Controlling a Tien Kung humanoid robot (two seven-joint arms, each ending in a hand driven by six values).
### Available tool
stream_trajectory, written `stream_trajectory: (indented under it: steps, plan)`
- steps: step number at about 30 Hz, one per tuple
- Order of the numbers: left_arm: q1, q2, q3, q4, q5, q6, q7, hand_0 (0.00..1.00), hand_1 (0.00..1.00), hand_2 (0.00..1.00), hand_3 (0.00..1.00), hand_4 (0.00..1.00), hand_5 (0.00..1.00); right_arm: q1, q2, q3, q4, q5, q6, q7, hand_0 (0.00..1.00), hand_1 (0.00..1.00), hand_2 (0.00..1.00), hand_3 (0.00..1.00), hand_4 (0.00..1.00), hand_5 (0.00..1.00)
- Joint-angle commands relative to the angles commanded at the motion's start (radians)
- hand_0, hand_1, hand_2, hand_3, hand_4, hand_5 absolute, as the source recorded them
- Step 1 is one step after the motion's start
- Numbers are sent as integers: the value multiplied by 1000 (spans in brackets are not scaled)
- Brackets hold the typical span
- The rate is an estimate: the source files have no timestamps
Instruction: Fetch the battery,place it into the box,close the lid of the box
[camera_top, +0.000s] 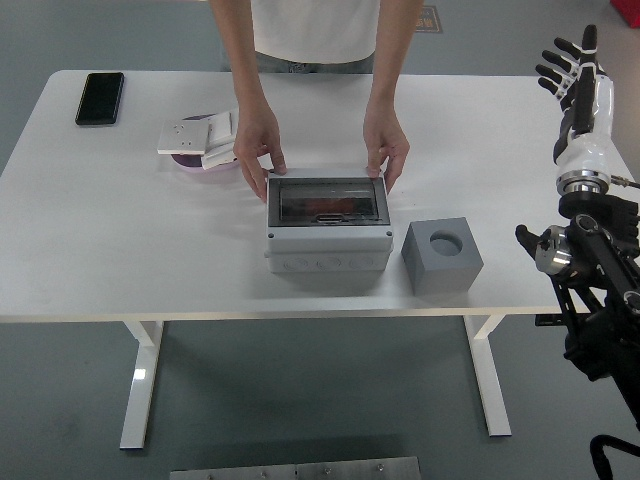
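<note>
Box in the middle of the table, lid down and flat. Something red and dark seen through the clear lid, most likely the battery, so probably inside the box now. Hard to tell more through the plastic.

Two hands of a person at the far corners of the box: one hand at the far left corner, the other hand at the far right corner. Fingers touching the back edge of the lid, probably to press it shut or hold the box in place.

Right hand of the robot far to the right of the box, past the table edge, up in the air. Fingers spread apart, holding nothing. Well away from the box, so likely done with its part or waiting. Left hand not seen at all.

Grey block with a round hole just right of the box, not touching. Phone far left of the box, near the far corner of the table. White plates on a purple dish just left of the box, behind it.

Looks like the task is almost over: battery in, lid down. Maybe only a last check of the lid left.
</note>
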Motion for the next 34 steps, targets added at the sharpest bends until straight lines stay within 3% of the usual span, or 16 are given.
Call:
stream_trajectory:
  steps: [5,6,11,13,23,24,34]
  plan:
    - [0,-1,4,0,-8,-1,-2,612,738,602,547,394,2,-15,1,11,9,66,82,-16,741,666,671,686,966,998]
    - [1,-1,5,0,-11,-1,-3,612,737,600,547,395,2,-19,-1,14,13,67,105,-27,739,622,642,653,906,963]
    - [2,1,8,1,-17,1,-5,612,737,600,547,395,2,-27,-6,23,25,54,162,-66,739,622,642,653,906,963]
    - [2,1,10,1,-21,1,-7,611,736,601,547,396,2,-30,-8,26,32,45,181,-86,759,641,646,651,896,908]
    - [5,1,16,1,-32,2,-11,611,735,601,548,397,2,-37,-15,40,45,28,235,-132,802,672,674,670,890,894]
    - [5,1,16,1,-32,2,-12,611,736,600,548,398,2,-37,-16,41,45,27,236,-133,824,717,718,715,891,900]
    - [6,3,19,2,-36,0,-13,611,736,599,547,398,2,-40,-19,47,49,18,246,-146,840,732,730,745,891,905]
